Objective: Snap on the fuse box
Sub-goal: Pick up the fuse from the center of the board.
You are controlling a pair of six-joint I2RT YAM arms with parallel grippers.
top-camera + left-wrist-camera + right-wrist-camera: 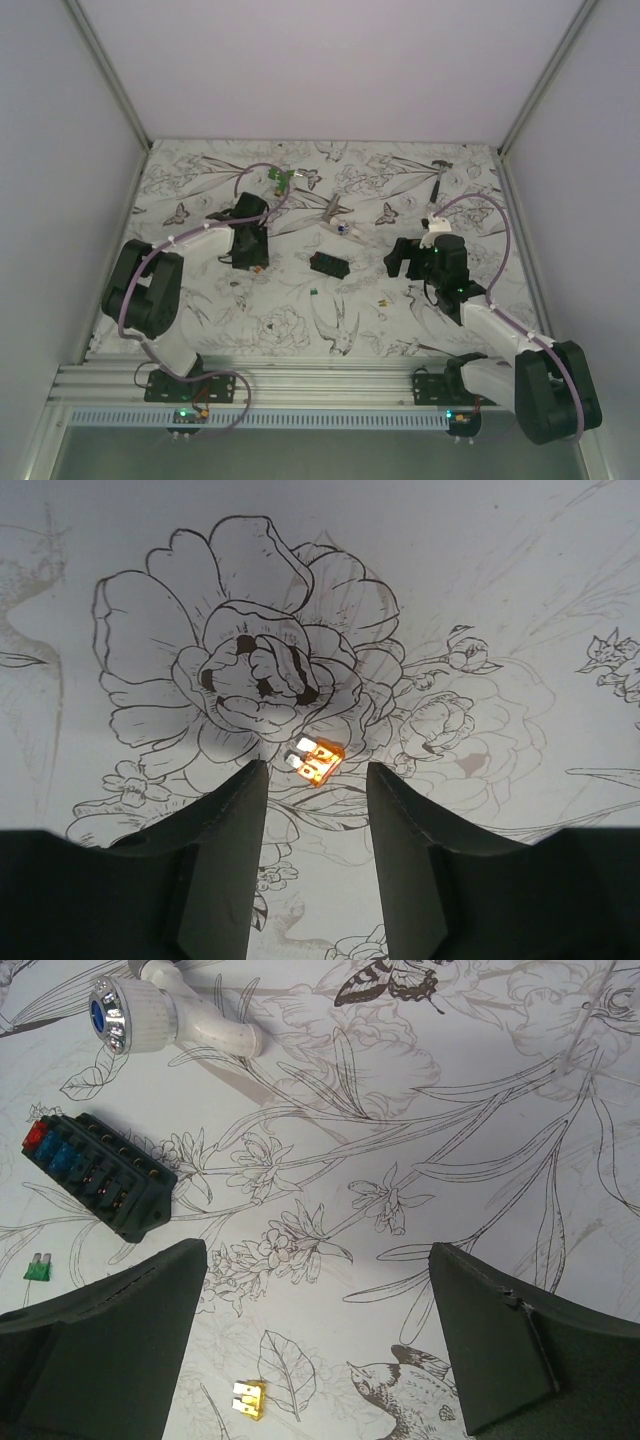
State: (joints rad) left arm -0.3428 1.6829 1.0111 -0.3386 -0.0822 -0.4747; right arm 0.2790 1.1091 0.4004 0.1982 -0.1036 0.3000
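The left gripper (314,792) has its fingers apart and holds nothing. A small orange blade fuse (316,761) lies flat on the flower-printed table (520,590) just beyond the gap between the tips. The right gripper (318,1260) is also wide apart and empty, above bare table. The fuse box (98,1174) lies to its left, well apart from the fingers. Its long axis runs from upper left to lower right in the right wrist view, with red and blue fuses at the far end. From the top view the box sits between the two grippers, and neither is clearly nearer. Of the wrist cameras only the right one sees it, so I judge the right arm is better placed and must travel left to reach it. A green fuse (38,1267) lies just beside the box, and a yellow fuse (248,1400) is near the right fingers.
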